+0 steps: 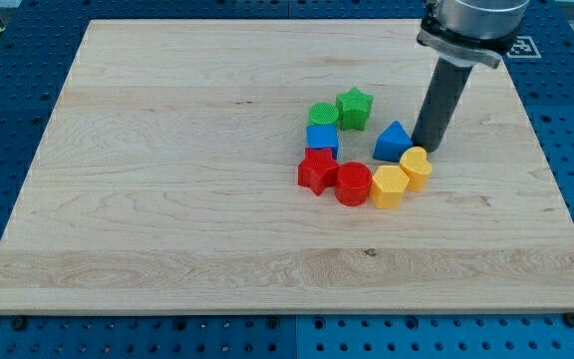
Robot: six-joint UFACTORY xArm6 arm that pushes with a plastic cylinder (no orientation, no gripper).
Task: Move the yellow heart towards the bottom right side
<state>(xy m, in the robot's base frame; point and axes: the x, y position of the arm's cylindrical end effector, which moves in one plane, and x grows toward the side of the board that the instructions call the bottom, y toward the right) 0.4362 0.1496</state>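
The rod comes down from the worktop's far right corner region and my tip rests on the wood just behind the yellow heart, touching or all but touching its far edge, with the blue triangular block immediately to the tip's left. So the heart lies toward the near edge from the tip, very slightly to the left of it, and a push aimed at the near right corner would need the tip a little further to the heart's left side first, by my reckoning; straight on, it would drive the heart mostly toward the near edge. There is no end effector that opens or closes here, only a plain dark cylinder below a grey collar, so nothing is pinched or spread. The heart sits right of the worktop's centre, at the right end of a curved cluster, pressed against a yellow hexagonal block; next along are a red cylinder and a red star, then a blue cube, a green round block and a green star. The blocks look like matte ridged plastic, the worktop pale grained wood.
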